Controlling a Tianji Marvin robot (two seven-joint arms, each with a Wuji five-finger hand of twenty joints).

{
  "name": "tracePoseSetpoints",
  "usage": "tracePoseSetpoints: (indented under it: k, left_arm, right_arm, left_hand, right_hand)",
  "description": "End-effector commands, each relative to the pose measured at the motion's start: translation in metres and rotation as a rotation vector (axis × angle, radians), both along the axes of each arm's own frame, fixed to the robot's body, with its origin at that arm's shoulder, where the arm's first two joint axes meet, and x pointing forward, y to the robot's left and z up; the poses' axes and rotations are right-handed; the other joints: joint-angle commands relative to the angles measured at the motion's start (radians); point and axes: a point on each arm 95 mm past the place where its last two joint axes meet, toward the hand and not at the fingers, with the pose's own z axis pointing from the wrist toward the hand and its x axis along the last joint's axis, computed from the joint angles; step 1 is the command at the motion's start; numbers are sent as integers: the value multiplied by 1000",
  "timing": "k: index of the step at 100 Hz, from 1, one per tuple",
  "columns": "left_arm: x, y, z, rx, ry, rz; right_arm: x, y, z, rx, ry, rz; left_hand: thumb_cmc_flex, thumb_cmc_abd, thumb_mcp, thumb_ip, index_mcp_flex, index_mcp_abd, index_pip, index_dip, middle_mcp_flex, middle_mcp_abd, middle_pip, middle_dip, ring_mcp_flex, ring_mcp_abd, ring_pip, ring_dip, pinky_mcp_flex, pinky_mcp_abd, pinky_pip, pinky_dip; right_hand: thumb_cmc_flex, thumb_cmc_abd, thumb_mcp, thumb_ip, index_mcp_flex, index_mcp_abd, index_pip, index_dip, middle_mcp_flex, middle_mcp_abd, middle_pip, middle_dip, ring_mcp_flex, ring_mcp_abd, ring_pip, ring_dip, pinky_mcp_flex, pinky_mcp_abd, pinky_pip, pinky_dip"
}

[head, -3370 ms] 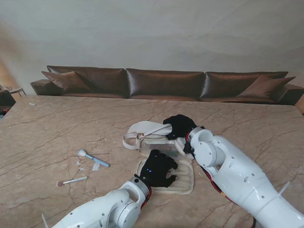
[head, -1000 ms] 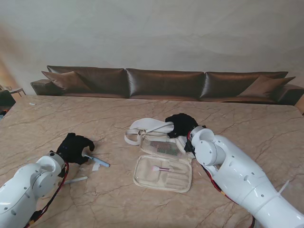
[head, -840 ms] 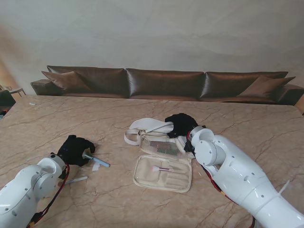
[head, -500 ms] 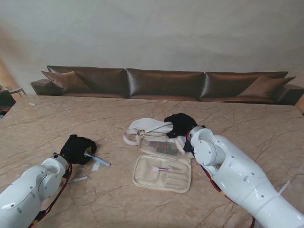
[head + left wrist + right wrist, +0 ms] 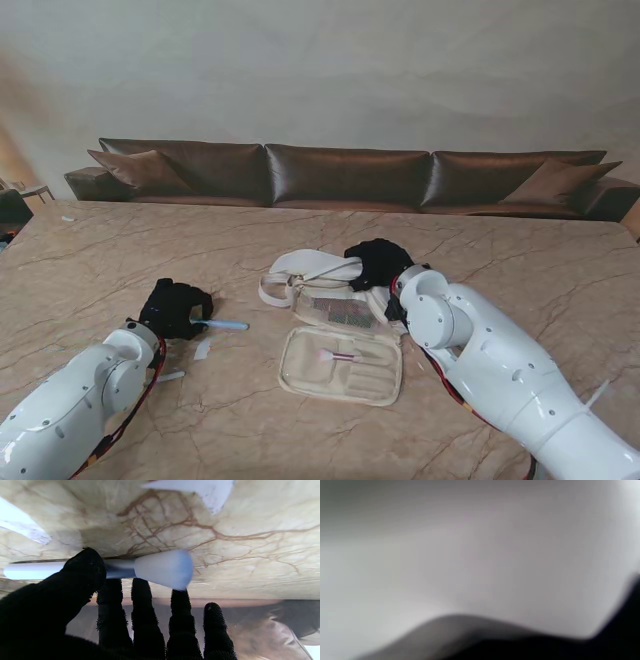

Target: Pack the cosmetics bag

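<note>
The cream cosmetics bag (image 5: 342, 372) lies open in the middle of the table, with a pink-tipped brush (image 5: 338, 355) in its nearer half. My right hand (image 5: 375, 262) rests on the raised far flap (image 5: 310, 268) and grips it. The right wrist view shows only blurred pale fabric (image 5: 470, 555) close up. My left hand (image 5: 178, 308) is left of the bag, part open around a blue makeup brush (image 5: 226, 325) whose handle points toward the bag. In the left wrist view the brush (image 5: 163, 568) is between thumb (image 5: 82, 572) and fingers, just off the table.
A second small brush (image 5: 170, 377) lies on the marble table (image 5: 520, 270) beside my left forearm. White paper scraps (image 5: 202, 349) sit near it. A brown sofa (image 5: 345, 175) runs along the table's far edge.
My left hand left the bag, went left to the blue brush, reached around it and has moved it a little right toward the bag. The right hand stayed on the flap.
</note>
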Motion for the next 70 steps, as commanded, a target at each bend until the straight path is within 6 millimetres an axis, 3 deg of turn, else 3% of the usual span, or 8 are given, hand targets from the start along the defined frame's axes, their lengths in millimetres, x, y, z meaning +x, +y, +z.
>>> tracePoseSetpoints:
  k: [1,12,20,24,28,31,67,70]
  left_arm:
    - [-13,-5,-21,11,56,10]
    - [-14,-5,-21,14,58,22]
    - [-15,-5,-21,12,62,21]
    - [-16,-5,-21,10,62,18]
    - [-16,-6,-21,8,60,17]
    - [-17,-7,-20,8,58,16]
    - [-19,-19,-24,-2,34,6]
    - [-18,-20,-24,-5,36,14]
  right_arm:
    - [1,6,7,14,-12,12]
    - [1,7,7,16,-13,13]
    - [2,7,7,16,-13,14]
    - [2,7,7,15,-13,15]
    - [2,8,7,15,-12,16]
    - [2,8,7,15,-12,16]
    - [2,11,7,19,-12,22]
    - [2,11,7,19,-12,21]
  left_hand:
    - [92,-24,-36,4,43,-11,76,1,55,25,50,19,10,16,12,15,-9,6,12,-6]
    - [94,-39,-41,4,9,2,36,-37,47,20,45,21,5,14,9,16,-11,8,14,-4]
    - [43,-45,6,3,-15,94,-81,-137,35,23,33,19,-2,16,-1,16,-12,10,3,-9]
    - [-3,-35,44,27,-8,139,-167,-152,31,25,27,16,-5,17,-5,15,-12,10,-1,-9]
    - [-45,-11,75,94,-7,180,-244,-143,25,29,22,11,-8,17,-8,14,-12,11,-6,-9]
    - [-57,-12,79,111,-6,196,-289,-140,24,31,19,8,-7,19,-8,14,-12,14,-10,-9]
    - [-33,-26,85,115,35,184,-324,-123,45,27,34,10,5,21,2,20,-13,18,-1,5]
    - [-12,-41,80,90,41,178,-307,-119,52,28,41,13,8,25,5,22,-13,19,2,8]
  right_hand:
    - [150,125,97,57,53,-147,106,33,26,-9,-14,-7,65,5,41,-3,28,-5,35,-9]
    - [150,125,98,57,52,-146,105,33,25,-8,-14,-7,65,5,41,-3,28,-6,35,-9]
    - [149,124,98,57,52,-147,105,33,26,-9,-14,-7,65,5,41,-3,28,-6,35,-9]
    - [149,125,98,57,52,-146,106,33,26,-9,-14,-7,66,6,41,-3,28,-5,35,-9]
    - [149,125,98,57,50,-146,105,32,26,-9,-15,-7,66,6,42,-3,28,-5,35,-9]
    - [149,124,98,57,51,-147,105,33,26,-9,-15,-7,66,6,42,-3,28,-5,35,-9]
    - [148,124,98,57,52,-147,106,32,26,-9,-15,-7,66,5,42,-3,29,-6,36,-10]
    - [148,124,99,57,52,-147,106,33,26,-9,-15,-7,66,6,42,-3,29,-6,36,-10]
